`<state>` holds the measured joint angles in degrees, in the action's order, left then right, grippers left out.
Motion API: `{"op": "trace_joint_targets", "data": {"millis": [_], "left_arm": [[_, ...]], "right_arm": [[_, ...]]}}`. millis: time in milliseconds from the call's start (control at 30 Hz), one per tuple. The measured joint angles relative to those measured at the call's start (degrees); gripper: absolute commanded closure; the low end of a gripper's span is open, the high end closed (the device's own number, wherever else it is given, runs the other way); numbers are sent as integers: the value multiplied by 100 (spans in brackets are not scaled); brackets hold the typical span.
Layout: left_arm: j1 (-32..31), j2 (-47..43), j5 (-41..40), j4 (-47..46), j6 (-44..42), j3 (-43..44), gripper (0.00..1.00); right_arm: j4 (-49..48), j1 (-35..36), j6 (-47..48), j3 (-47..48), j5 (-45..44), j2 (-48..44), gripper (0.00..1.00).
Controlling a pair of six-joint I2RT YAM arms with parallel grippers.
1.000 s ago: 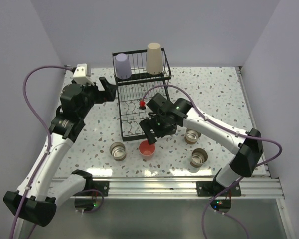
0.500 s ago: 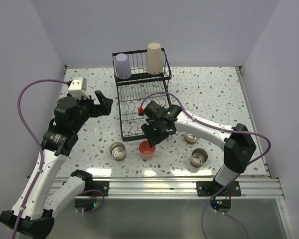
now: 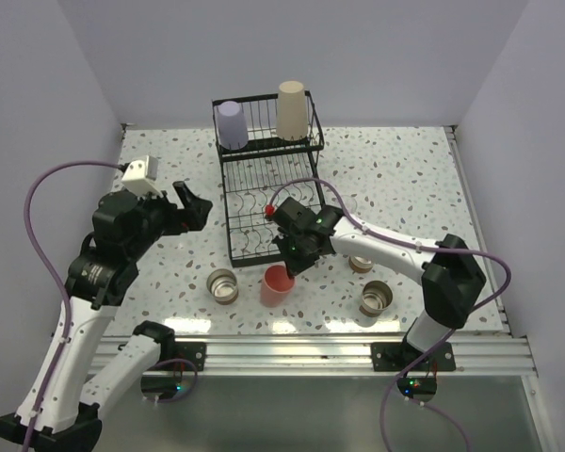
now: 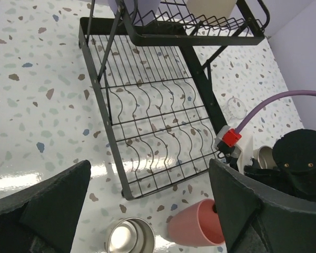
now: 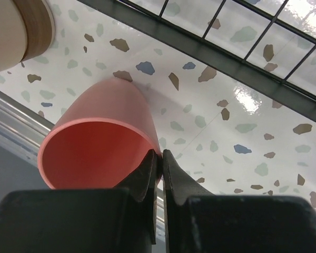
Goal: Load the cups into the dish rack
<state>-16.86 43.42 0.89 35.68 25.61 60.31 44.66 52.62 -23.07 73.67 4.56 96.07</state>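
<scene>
Speckled white terrazzo table [image 3: 405, 179], plain grey walls on three sides. Dish rack [image 3: 268, 202] stands at table centre toward the back, black wire, two tiers.

Upper basket: lavender cup [image 3: 232, 124] on the left and tall beige cup [image 3: 293, 109] on the right, both mouth-down. Lower tray with its curved dividers holds no cups.

Red-pink cup [image 3: 278, 285] sits just off the near end of the rack, outside it, tilted with its mouth toward the right. Cannot tell whether its base touches the table.

Right gripper [image 5: 159, 158]: fingers nearly together, pinching the cup's wall at the rim, one finger inside the mouth and one outside. Right arm reaches in from the right, over the near corner of the rack.

Left gripper [image 3: 190, 202]: fingers spread wide, holding nothing. It hangs above the table left of the rack, pointed toward it.

Three short tan-and-metallic cups stand upright on the table:
- one [image 3: 224, 285] left of the red-pink cup
- one [image 3: 362, 263] partly under the right forearm
- one [image 3: 376, 298] on its near side

Clear glass [image 4: 235, 107] stands on the table just beside the rack's right side, faint in the left wrist view.
</scene>
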Motion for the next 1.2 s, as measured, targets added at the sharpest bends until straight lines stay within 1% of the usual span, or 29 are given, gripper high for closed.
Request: {"op": "trace_joint_targets", "data": {"millis": [33, 300, 500, 600, 700, 800, 867, 933, 1033, 1100, 1200], "left_arm": [[0, -57, 44, 20, 74, 2, 0], [-2, -177, 678, 435, 1012, 59, 0], [-2, 192, 769, 1126, 1300, 664, 0], [-2, 96, 776, 1143, 1541, 599, 0], [-2, -391, 868, 831, 1860, 166, 0], [-2, -765, 1200, 577, 2111, -184, 0], [-2, -680, 1484, 409, 2190, -210, 0], [-2, -470, 1766, 227, 2205, -205, 0], [-2, -133, 2232, -61, 2273, -205, 0], [-2, -26, 2503, -260, 2441, -208, 0], [-2, -96, 2940, -938, 2916, -365, 0]], "right_arm": [[4, 9, 0, -4, -52, -22, 100], [321, 35, 59, -11, -841, -586, 100], [546, 35, -125, -85, -1128, -1379, 100], [737, 35, -302, -107, -1180, -1720, 100], [918, 35, -535, -116, -1244, -2118, 100], [990, 35, -905, -116, -1263, -2540, 100], [979, 35, -1281, -118, -1268, -2857, 100], [741, 35, -1703, -256, -1259, -3272, 100], [61, 35, -2411, -789, -1211, -4000, 100], [-463, 31, -2828, -1217, -1128, -4409, 100], [-1416, 31, -3423, -1904, -1091, -4946, 100]]}}
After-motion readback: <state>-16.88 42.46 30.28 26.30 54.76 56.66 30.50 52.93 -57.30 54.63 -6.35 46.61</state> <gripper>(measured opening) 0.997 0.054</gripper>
